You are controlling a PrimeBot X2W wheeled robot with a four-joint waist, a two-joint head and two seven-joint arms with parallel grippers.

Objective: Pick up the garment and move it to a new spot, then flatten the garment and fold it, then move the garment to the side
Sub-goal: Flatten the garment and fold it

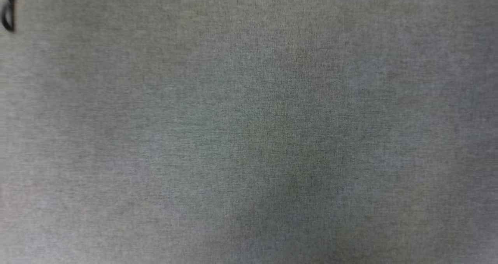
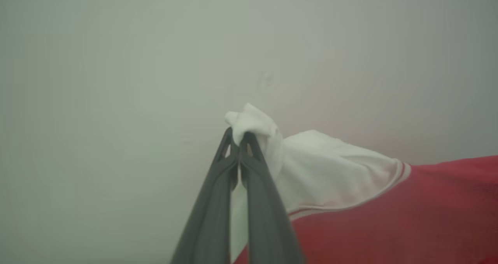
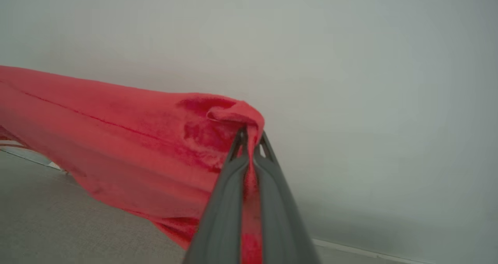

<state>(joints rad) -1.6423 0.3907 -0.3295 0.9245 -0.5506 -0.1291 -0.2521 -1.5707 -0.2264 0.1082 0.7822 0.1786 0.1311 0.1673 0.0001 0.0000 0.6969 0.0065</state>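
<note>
The garment [image 2: 389,213] is a red shirt with a white sleeve and striped trim. In the left wrist view my left gripper [image 2: 238,137] is shut on the bunched white sleeve end [image 2: 253,120], with the red body trailing off to the lower right. In the right wrist view my right gripper [image 3: 251,139] is shut on a pinched fold of the garment's red cloth [image 3: 116,139], which stretches away to the left and hangs above the grey surface [image 3: 58,225]. A strip of red cloth runs down between the right fingers.
The head view looks down on a plain grey fabric surface [image 1: 249,124], with a thin black cable loop [image 1: 8,15] at the top left corner. A pale wall [image 3: 350,81] stands behind the garment, with a baseboard line [image 3: 369,250] at the lower right.
</note>
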